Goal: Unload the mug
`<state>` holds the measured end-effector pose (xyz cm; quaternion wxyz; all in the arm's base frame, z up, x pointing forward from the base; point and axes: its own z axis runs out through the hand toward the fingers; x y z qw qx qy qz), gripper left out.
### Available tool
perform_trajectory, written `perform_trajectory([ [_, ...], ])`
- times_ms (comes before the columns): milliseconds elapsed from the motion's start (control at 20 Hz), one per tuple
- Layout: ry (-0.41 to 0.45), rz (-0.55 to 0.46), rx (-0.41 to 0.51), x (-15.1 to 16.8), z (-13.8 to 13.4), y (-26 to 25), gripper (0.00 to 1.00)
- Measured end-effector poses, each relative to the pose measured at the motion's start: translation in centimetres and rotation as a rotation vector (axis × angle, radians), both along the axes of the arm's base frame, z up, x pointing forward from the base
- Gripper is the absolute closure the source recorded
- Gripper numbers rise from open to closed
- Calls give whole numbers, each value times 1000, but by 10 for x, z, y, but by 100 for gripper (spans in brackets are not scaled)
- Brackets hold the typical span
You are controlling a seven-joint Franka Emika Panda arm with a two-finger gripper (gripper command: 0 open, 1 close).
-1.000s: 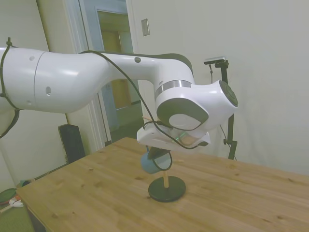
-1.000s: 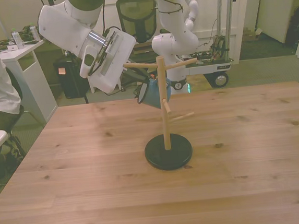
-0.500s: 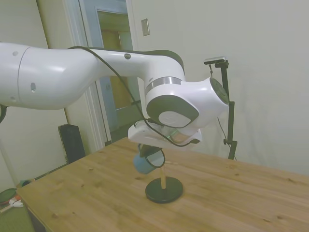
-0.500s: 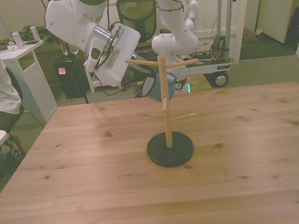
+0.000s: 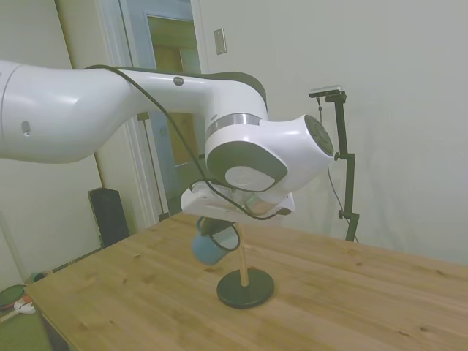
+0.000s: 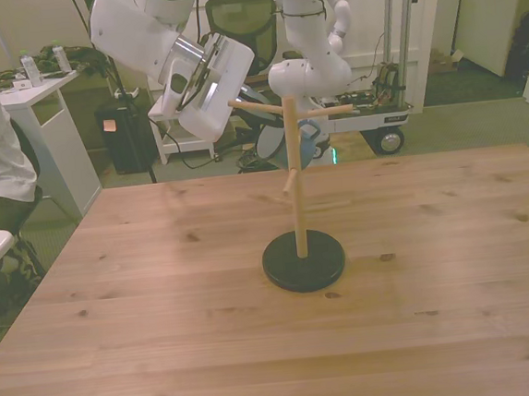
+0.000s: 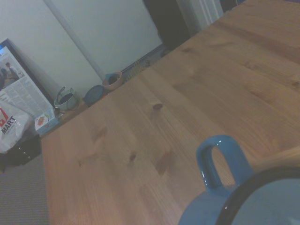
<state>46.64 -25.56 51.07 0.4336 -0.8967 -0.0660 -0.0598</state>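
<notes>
Side view: the mug (image 5: pixel 210 246) hangs in the air right under the gripper (image 5: pixel 219 228), tipped on its side with the dark rim facing roughly toward the camera. It's just beside the stand (image 5: pixel 245 281), level with the upper part of the post, well above the table (image 5: pixel 131 292). The fingers show below the white hand, at the mug, but I honestly can't tell how far apart they are. My guess is they're clamped on the mug, since I can't see it resting on any peg from here.

Front view: the post covers only a narrow strip of the mug (image 6: pixel 304 145), so most of it shows on either side, just under the top pegs. The stand (image 6: pixel 303 259) sits about mid-table, a bit nearer the far edge. The gripper (image 6: pixel 248 116) comes in from the front view's left. This angle shows the pegs pointing out to the front view's left and right, which the side view blurs together. The mug is already free, with no peg through its handle.

Wrist view: only this one shows the handle (image 7: pixel 220 161) up close. The loop looks empty, with just table (image 7: pixel 140 117) visible through it. There's a tan blur at the edge next to the rim, maybe a peg, but I can't tell.
</notes>
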Motion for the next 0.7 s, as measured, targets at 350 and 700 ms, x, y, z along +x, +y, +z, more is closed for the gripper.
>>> perform_trajectory([
  [350,-3,25,2,-7,2,15,100],
  [700,-23,46,-56,-13,12,50,100],
])
